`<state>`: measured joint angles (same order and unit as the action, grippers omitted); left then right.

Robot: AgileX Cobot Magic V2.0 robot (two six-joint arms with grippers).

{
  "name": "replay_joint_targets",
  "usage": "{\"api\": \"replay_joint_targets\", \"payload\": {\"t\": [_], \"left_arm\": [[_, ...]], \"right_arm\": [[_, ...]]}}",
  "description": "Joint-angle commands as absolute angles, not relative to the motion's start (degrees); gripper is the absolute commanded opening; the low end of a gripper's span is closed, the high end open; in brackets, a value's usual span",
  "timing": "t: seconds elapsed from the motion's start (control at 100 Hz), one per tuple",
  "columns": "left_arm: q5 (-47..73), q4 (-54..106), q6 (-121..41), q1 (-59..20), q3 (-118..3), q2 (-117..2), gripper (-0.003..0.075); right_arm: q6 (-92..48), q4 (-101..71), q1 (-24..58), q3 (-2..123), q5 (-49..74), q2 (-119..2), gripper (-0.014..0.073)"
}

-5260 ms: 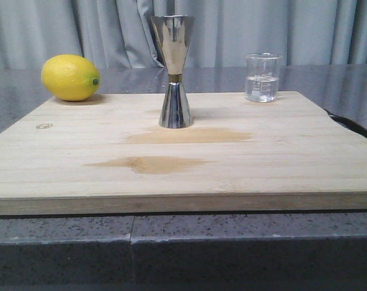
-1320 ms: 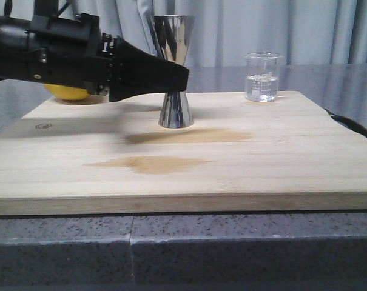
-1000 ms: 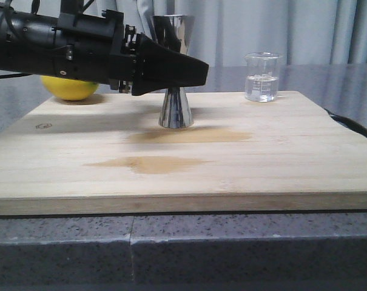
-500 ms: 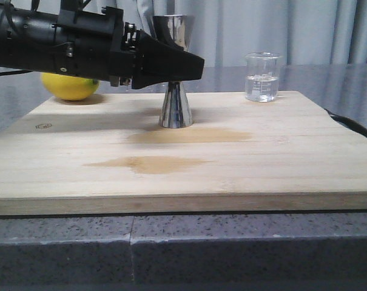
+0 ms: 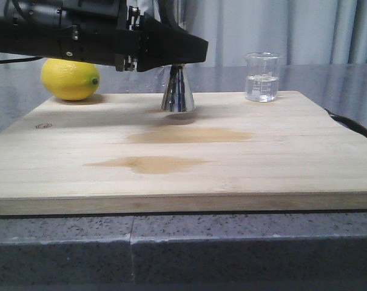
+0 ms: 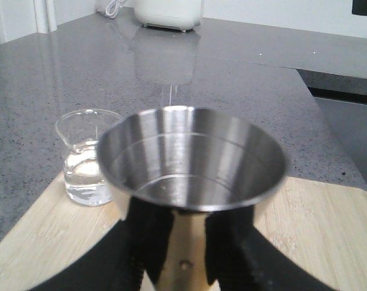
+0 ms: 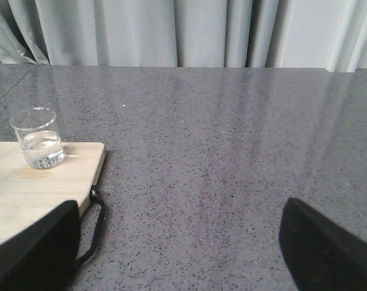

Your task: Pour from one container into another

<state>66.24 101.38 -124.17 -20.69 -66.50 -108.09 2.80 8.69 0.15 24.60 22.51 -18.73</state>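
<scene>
The steel hourglass jigger (image 5: 178,91) hangs just above the wooden board (image 5: 244,170), its upper cup hidden behind my left gripper (image 5: 190,53). That gripper is shut on the jigger's waist; in the left wrist view the black fingers (image 6: 150,233) clamp it below the empty cup (image 6: 192,154). The clear glass beaker (image 5: 262,77), partly filled with clear liquid, stands upright at the board's back right, also seen as beaker (image 6: 86,160) and beaker (image 7: 39,138). My right gripper (image 7: 177,254) is open over the grey counter, off the board's right side, holding nothing.
A yellow lemon (image 5: 70,77) lies at the board's back left, under the left arm. Two damp stains (image 5: 153,162) mark the board's middle. A black handle (image 7: 92,224) sticks out from the board's right edge. Grey curtains hang behind the counter.
My left arm came in from the left, closed on the jigger's waist, and has lifted it off the board over the last half second. The beaker and lemon stayed put.
</scene>
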Motion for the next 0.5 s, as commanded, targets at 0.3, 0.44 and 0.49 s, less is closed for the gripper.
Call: {"api": "replay_joint_targets", "payload": {"t": [0.3, 0.44, 0.49], "left_arm": [[72.6, 105.9, -120.2, -21.4, -70.1, -102.9, 0.022], [72.6, 104.3, -120.2, -21.4, -69.9, -100.1, 0.022], [72.6, 103.8, -120.1, -21.4, -69.5, -99.1, 0.022]], "right_arm": [[2.5, 7.1, 0.2, 26.8, 18.4, -21.6, 0.0585], [2.5, 5.6, 1.2, 28.6, 18.5, -24.4, 0.0585], [2.5, 5.5, 2.1, 29.4, 18.5, -25.7, 0.0585]]}}
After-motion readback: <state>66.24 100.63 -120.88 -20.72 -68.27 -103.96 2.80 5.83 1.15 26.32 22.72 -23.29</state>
